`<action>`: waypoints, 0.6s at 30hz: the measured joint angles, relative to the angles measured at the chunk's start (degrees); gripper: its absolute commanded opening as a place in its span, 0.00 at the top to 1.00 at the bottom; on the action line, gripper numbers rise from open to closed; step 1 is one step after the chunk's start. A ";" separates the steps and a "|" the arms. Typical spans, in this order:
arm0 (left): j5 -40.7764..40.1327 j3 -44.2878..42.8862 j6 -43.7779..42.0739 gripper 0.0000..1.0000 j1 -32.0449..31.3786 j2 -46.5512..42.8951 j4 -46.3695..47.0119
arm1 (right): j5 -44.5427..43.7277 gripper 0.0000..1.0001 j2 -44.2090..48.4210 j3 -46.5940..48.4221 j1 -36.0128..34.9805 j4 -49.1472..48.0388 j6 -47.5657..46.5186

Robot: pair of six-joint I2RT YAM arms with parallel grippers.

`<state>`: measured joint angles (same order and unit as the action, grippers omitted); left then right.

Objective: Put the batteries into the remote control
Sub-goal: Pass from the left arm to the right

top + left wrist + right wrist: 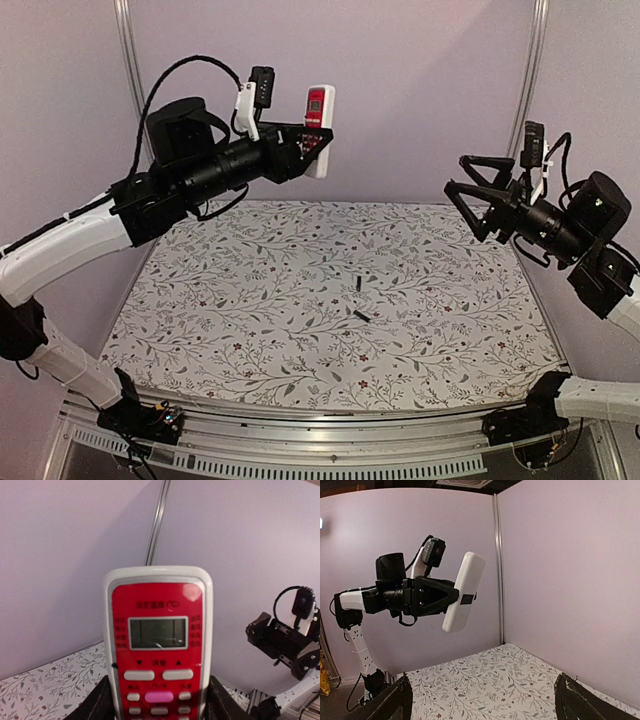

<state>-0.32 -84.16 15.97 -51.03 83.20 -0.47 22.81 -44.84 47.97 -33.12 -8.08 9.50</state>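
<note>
Above the floral-patterned table [250,300], the white, red-faced remote control [318,110] is held upright, clamped by the left gripper [316,142]. The right gripper [463,177] is spread wide, empty. Two black batteries [357,284] [361,316] are laid on the table.

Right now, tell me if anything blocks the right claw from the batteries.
Nothing visible does: the right claw hangs open above the table, and both batteries lie exposed on it, mid-table.

The left hand [314,146] is up high, squeezing the remote control [318,104]. The right hand [458,174] is up too, fingers wide apart.
</note>
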 measured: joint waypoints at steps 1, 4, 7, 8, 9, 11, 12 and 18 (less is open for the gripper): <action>0.92 1.99 0.74 0.82 -0.96 -2.12 3.76 | -1.25 0.01 -1.99 2.32 -3.54 -2.36 -2.14; 3.21 7.87 3.43 0.82 -2.12 -6.14 12.59 | -3.76 0.01 -9.62 7.65 -12.83 -8.98 -9.99; 4.50 12.24 6.36 0.82 -2.38 -6.99 18.99 | -5.27 0.01 -18.78 11.67 -20.09 -13.46 -19.58; 4.96 13.22 7.15 0.82 -2.43 -6.84 20.35 | -5.51 0.01 -21.79 12.37 -21.55 -14.51 -22.29; 5.51 14.03 7.93 0.82 -2.49 -6.67 21.73 | -5.60 0.01 -24.57 12.81 -22.53 -15.63 -24.57; 6.47 15.34 9.07 0.82 -2.62 -6.56 23.96 | -5.79 0.01 -28.79 13.18 -23.41 -17.62 -27.63; 7.13 15.85 9.49 0.82 -2.71 -6.58 25.16 | -6.10 0.01 -30.69 13.51 -23.63 -18.71 -28.89; 8.92 17.55 12.17 0.82 -2.99 -6.82 31.30 | -9.70 0.07 -36.74 16.13 -24.22 -25.68 -32.63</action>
<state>8.60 -66.61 28.14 -54.02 76.38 30.83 13.10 -81.58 64.10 -57.34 -33.76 -23.14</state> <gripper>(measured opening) 0.521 0.980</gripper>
